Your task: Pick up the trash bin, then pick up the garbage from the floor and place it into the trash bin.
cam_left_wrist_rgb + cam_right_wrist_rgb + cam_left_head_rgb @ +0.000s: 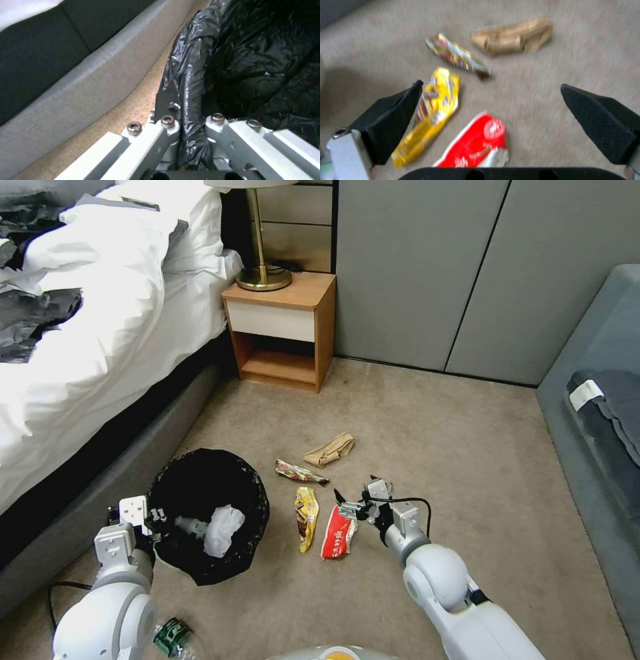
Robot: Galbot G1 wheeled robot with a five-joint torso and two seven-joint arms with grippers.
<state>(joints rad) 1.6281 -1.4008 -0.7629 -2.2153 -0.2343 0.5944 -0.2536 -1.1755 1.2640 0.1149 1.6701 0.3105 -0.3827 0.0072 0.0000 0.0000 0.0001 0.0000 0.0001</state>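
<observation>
At the lower left of the head view the left gripper (152, 517) is clamped on the rim of the bin (208, 513), which hangs tilted beside the bed (80, 347) in the upper left. In the left wrist view the fingers (168, 125) pinch the black bag (190, 82) folded over that rim. White tissue (223, 528) lies inside the bin. A bottle (172, 637) sits at the bottom edge, left of centre. On the carpet (433, 433), mid-frame, lie a patterned wrapper (301, 472), a yellow wrapper (306, 517), a brown bag (329, 449) above them and a red wrapper (338, 532). The right gripper (353, 505) hovers spread wide just above the red wrapper; its pads (391, 112) are well apart in the right wrist view.
</observation>
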